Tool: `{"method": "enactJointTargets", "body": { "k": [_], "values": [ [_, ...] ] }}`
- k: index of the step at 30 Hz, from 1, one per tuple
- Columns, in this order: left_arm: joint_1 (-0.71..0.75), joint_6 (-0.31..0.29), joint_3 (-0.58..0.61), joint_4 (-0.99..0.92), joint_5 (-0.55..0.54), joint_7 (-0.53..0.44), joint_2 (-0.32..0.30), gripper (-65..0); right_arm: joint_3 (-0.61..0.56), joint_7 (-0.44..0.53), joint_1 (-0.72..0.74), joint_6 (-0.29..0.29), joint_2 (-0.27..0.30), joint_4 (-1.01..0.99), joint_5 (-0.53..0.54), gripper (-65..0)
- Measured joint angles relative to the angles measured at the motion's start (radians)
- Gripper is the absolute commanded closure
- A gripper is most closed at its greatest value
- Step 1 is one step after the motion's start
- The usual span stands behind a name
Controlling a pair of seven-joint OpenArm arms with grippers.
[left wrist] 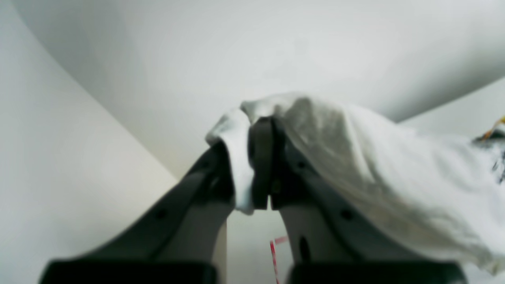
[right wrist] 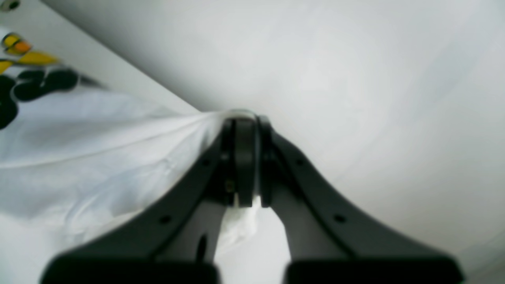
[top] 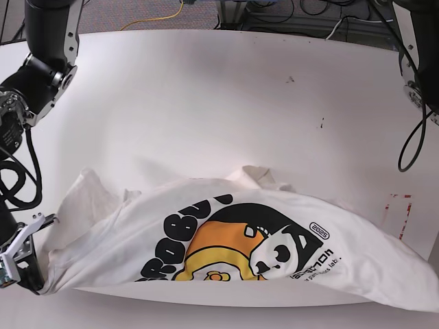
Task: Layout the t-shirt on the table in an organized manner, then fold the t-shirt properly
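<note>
T-shirt (top: pixel 233 240): white cotton, lying print-up across the lower half of the base view, spanning nearly from the left edge to the lower right corner. Its near hem is hanging lifted above the table (top: pixel 206 89), casting a shadow strip beneath; a bunched fold is rising at upper centre of the cloth.

Left gripper (left wrist: pixel 262 118): jaws closed, pinching a wad of white fabric that is draping over the left finger in the left wrist view.

Right gripper (right wrist: pixel 244 118): jaws closed, clamping a hem corner, cloth stretching taut toward the left of the right wrist view.

Surroundings: red tape marks (top: pixel 398 212) sitting at right, just beyond the cloth; dark specks (top: pixel 321 125) lying in the upper right; cables (top: pixel 302 17) trailing past the table's far edge.

Print: orange, yellow and black cartoon panda with black lettering, wrinkling slightly.
</note>
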Motion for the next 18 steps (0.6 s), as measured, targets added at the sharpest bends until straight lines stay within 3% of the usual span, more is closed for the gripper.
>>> {"method": "enactJointTargets", "body": {
  "k": [13, 18],
  "values": [
    [-0.242, 0.000, 0.012, 0.000, -0.020, 0.047, -0.001, 0.0, -0.006, -0.018, 0.217, 0.002, 0.104, 0.005, 0.077, 0.0],
    [-0.310, 0.000, 0.045, 0.001, -0.016, 0.087, -0.003, 0.0, -0.006, -0.086, 0.299, 0.000, 0.119, 0.006, 0.076, 0.0]
  ]
}}
